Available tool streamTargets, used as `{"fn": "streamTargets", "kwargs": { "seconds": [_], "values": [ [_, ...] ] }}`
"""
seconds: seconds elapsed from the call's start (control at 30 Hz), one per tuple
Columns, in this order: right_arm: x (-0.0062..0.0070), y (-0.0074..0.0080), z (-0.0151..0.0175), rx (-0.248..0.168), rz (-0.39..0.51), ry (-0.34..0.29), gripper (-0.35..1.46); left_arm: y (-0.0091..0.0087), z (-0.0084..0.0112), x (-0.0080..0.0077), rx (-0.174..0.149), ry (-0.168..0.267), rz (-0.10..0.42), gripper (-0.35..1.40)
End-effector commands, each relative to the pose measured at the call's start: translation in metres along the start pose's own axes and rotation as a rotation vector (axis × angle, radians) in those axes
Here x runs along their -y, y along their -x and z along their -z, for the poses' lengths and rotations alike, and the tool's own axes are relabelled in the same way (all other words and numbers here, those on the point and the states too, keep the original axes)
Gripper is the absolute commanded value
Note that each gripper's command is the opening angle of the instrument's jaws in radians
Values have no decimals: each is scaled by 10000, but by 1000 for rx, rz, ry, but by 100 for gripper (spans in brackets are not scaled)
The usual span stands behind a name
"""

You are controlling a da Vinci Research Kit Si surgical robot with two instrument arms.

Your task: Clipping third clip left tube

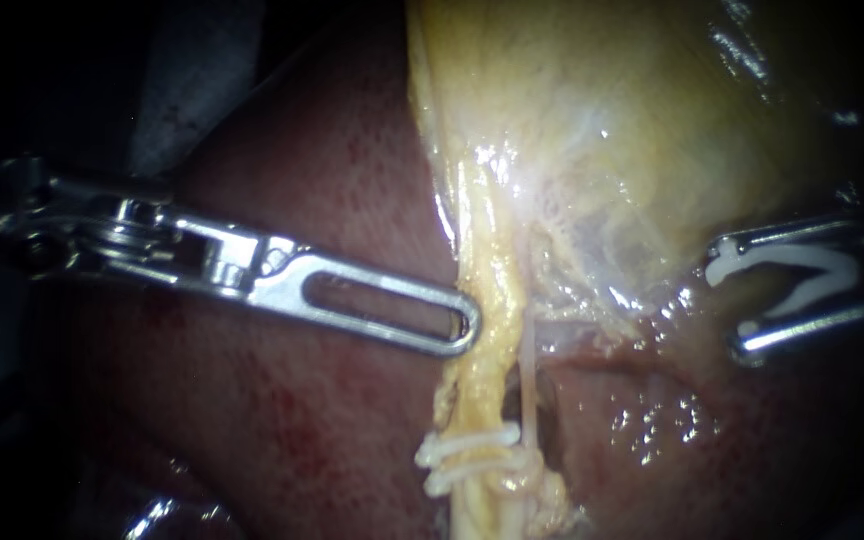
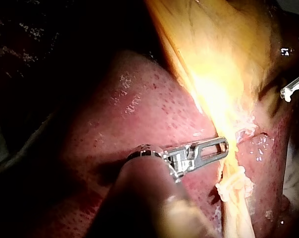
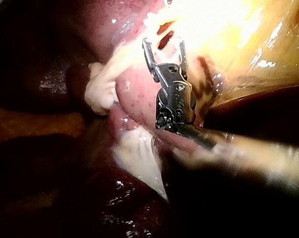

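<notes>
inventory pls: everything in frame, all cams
gallbladder: one, pale yellow, upper middle of endoscope view
liver: one, dark red, under everything
left tube: one, yellow, running down from gallbladder
thin strand: one, pale, just right of left tube
clips on tube: two, white, low on left tube
loaded clip: one, white, open, in right instrument's jaws
left instrument: one, silver, tip at left tube
right instrument: one, silver, clear of left tube

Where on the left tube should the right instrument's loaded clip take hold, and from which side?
The bare stretch of the left tube above its two clips, beside the left instrument. Come from the right: the right instrument holds its white clip mouth-open toward the tube, which runs upright, so the clip should straddle it.
</notes>
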Motion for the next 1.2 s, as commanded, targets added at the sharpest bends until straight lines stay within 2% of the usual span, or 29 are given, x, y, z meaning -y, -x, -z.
{"fn": "streamTargets", "kwargs": {
  "seconds": [0.03,0.17,0.4,0.73,1.0,1.2],
  "values": [
    [0,0,-1,0,0,0,53,0,0,0,0,0,0,-35],
    [0,1,-4,-1,1,3,53,0,5,5,-2,-3,2,-35],
    [0,7,-17,-4,5,13,53,-7,21,22,-12,-14,6,-35],
    [1,13,-36,0,9,7,53,-11,41,42,-4,-16,14,-35],
    [1,22,-62,9,18,-4,53,-14,46,45,-4,-17,14,-35],
    [-1,35,-98,25,33,-27,53,-14,47,45,-4,-17,14,-35]
  ]
}}
